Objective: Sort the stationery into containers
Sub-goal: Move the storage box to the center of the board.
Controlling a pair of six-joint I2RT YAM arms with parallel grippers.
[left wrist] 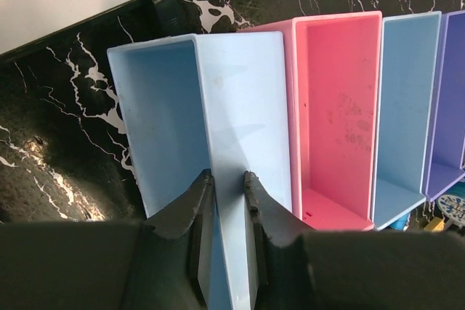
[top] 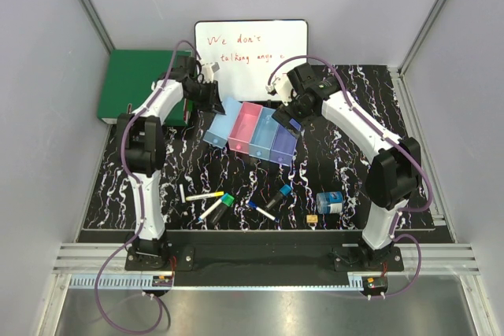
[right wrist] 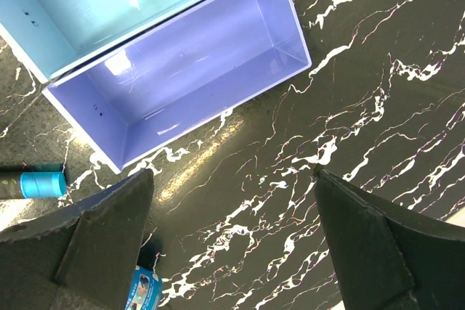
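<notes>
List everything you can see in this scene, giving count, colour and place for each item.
whiteboard: one, white with red writing, far centre.
binder: one, green, far left.
bins: four, light blue, pink, light blue, purple, side by side, middle.
markers and pens: about six, mixed colours, loose near the front edge.
cylinder: one, blue-white, front right.
small piece: one, yellow, near the cylinder.
table: one, black marbled.
left claw: one, black, clamped on a wall of the leftmost light-blue bin.
right claw: one, black, open over the table beside the purple bin.
</notes>
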